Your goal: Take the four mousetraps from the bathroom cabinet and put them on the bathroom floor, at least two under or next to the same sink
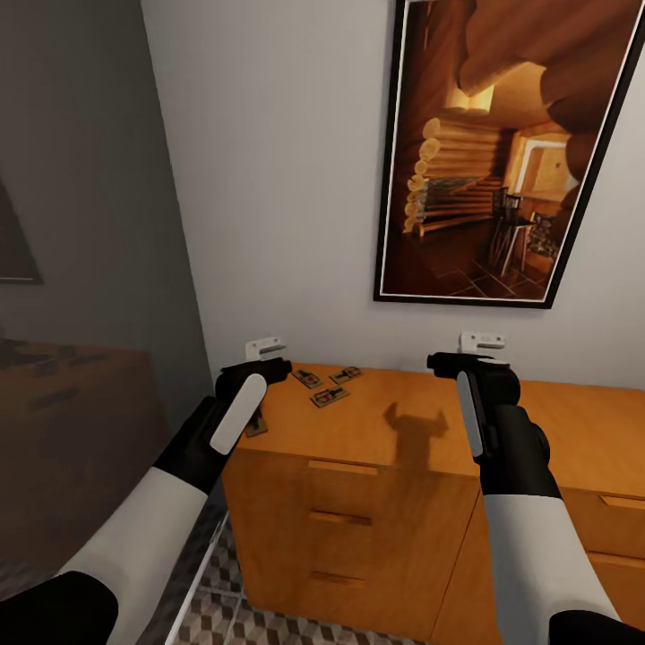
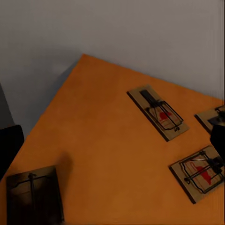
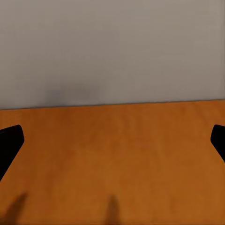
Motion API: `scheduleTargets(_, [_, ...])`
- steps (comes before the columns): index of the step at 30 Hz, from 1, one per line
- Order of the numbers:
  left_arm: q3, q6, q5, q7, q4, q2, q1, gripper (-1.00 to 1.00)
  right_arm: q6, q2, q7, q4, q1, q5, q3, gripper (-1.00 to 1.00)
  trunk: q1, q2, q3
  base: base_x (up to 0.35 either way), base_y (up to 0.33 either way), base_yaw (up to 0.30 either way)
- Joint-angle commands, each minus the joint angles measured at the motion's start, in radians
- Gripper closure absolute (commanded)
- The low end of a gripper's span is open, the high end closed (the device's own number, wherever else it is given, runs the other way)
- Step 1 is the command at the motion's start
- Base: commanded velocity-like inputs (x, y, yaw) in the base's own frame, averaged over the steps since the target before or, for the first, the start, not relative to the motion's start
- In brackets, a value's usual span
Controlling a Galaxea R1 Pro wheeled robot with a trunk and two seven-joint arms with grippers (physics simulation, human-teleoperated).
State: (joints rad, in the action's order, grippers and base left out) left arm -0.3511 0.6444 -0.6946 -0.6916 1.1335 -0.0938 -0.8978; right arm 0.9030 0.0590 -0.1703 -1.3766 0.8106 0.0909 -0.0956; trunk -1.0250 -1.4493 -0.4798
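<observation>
Head view, mousetraps [image 1: 329, 387] lying flat, angled differently, cabinet [image 1: 376, 421] top, both grippers spread.

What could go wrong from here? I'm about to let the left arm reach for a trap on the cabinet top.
One mousetrap lies at the cabinet top's left front corner, partly hidden behind the left gripper; a nudge could knock it off. The other three mousetraps sit close together by the wall, so closing on one may shift its neighbours. They are flat, so the fingers may scrape the wood.

Head looks down at the cabinet [image 1: 358, 484]; both wrists, seemingly close, share its top.
</observation>
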Motion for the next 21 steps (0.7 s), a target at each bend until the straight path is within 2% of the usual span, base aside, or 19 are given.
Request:
scheduleTargets(1, [-0.002,0.001,-0.011,-0.011,0.002,0.0,0.0,-1.0,0.006,0.001,0.005,-0.001,0.001,0.009,-0.001,-1.0,0.0,-0.001,-0.001,0.0,0.0,0.0])
scheduleTargets(5, [-0.002,0.002,-0.015,-0.011,0.004,-0.002,0.001,-1.0,0.006,0.001,0.005,-0.001,0.001,0.009,-0.001,-1.0,0.0,-0.001,-0.001,0.0,0.0,0.0])
scheduleTargets(8, [-0.001,0.002,-0.044,-0.013,0.005,-0.002,0.002,-1.0,0.007,0.005,0.006,0.0,0.001,0.009,0.0,-1.0,0.0,-0.001,-0.001,0.0,0.0,0.0])
scheduleTargets(11, [0.0,-0.001,-0.107,-0.034,0.002,-0.001,0.002,-1.0,0.007,0.016,0.006,0.0,0.001,0.009,0.0,-1.0,0.0,-0.001,-0.001,0.0,0.0,0.0])
scheduleTargets(14, [0.001,-0.01,-0.183,-0.112,-0.004,0.0,0.002,-1.0,0.006,0.024,0.006,0.003,0.001,0.009,0.0,-1.0,0.0,-0.001,-0.001,0.0,0.0,0.0])
scheduleTargets(16, [0.001,-0.014,-0.215,-0.159,-0.007,0.0,0.002,-1.0,0.006,0.025,0.006,0.004,0.001,0.009,0.0,-1.0,0.0,-0.001,-0.001,0.0,0.0,0.0])
scheduleTargets(21, [0.001,-0.051,-0.27,-0.214,-0.01,-0.001,0.002,-1.0,0.005,0.026,0.006,0.005,0.001,0.009,0.0,-1.0,0.0,-0.001,-0.001,0.0,0.0,0.0])
